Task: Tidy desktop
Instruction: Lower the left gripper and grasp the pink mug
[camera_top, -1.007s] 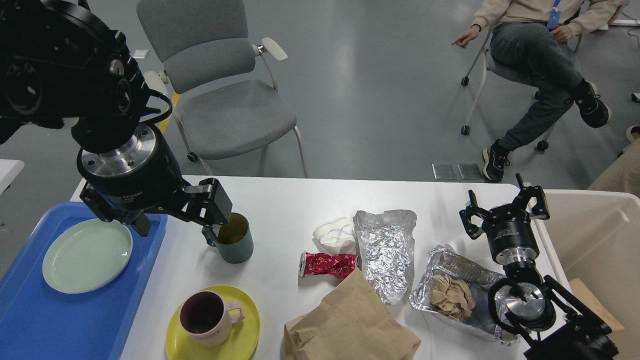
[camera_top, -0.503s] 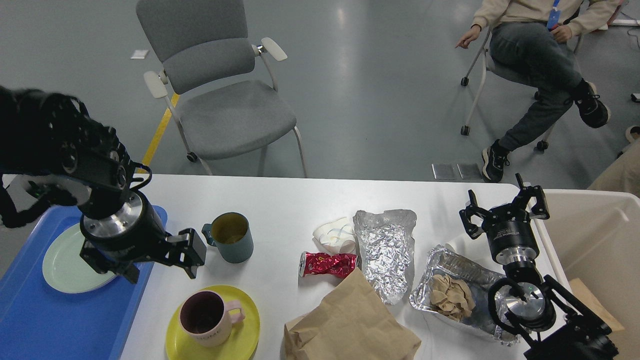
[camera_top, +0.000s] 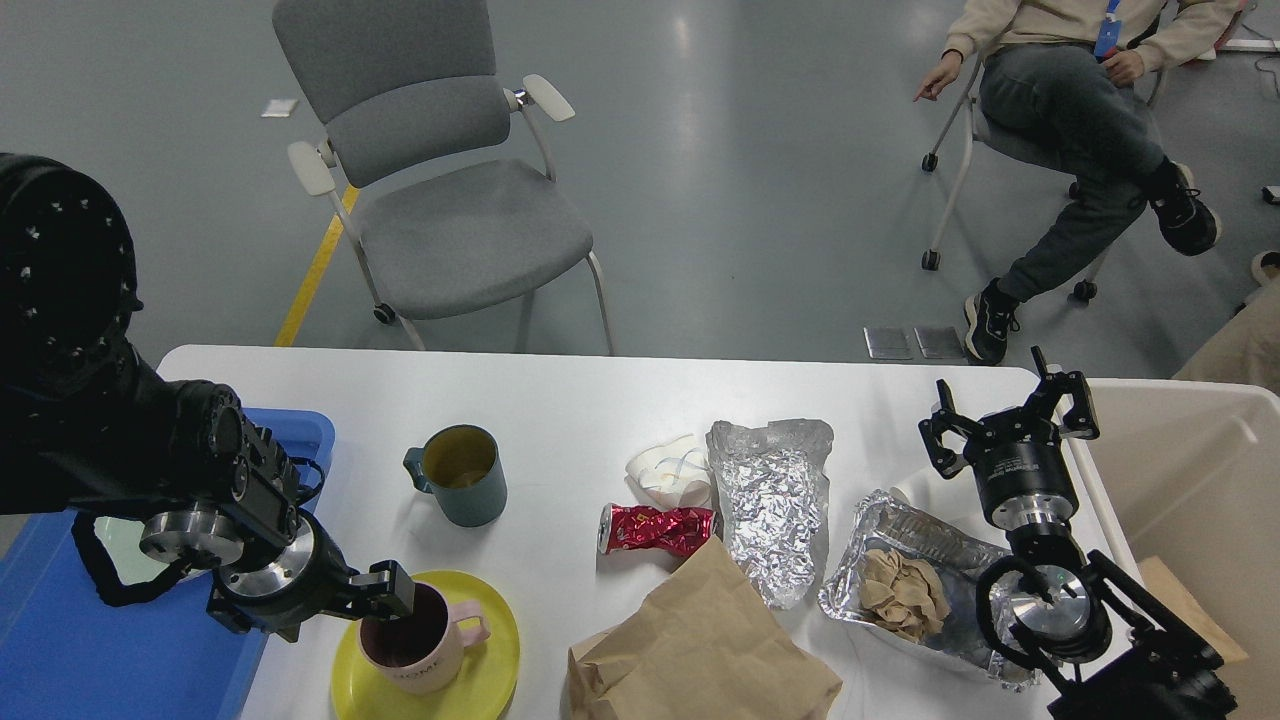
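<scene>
A: Desktop (camera_top: 560, 400): white, rounded corners, spanning the lower half of the head view; a blue tray (camera_top: 60, 640) sits on its left end, a beige bin (camera_top: 1200, 470) stands at its right edge.

B: Large items on it?

A: Brown paper bag (camera_top: 700, 650) at the front centre; crumpled foil sheet (camera_top: 770, 500) behind it; foil container (camera_top: 900, 580) with beige scraps to the right; yellow plate (camera_top: 480, 670) carrying a pink mug (camera_top: 420, 640); teal mug (camera_top: 465, 480) well apart, further back; crushed red can (camera_top: 655, 528) just beside the bag; white wad (camera_top: 670, 470) touching the foil sheet.

B: End effectors?

A: Left gripper (camera_top: 385, 600) at the pink mug's rim, one finger visible at the rim; grip state cannot be determined. Right gripper (camera_top: 1010, 415) fingers spread apart, empty, above the desktop's right end.
</scene>
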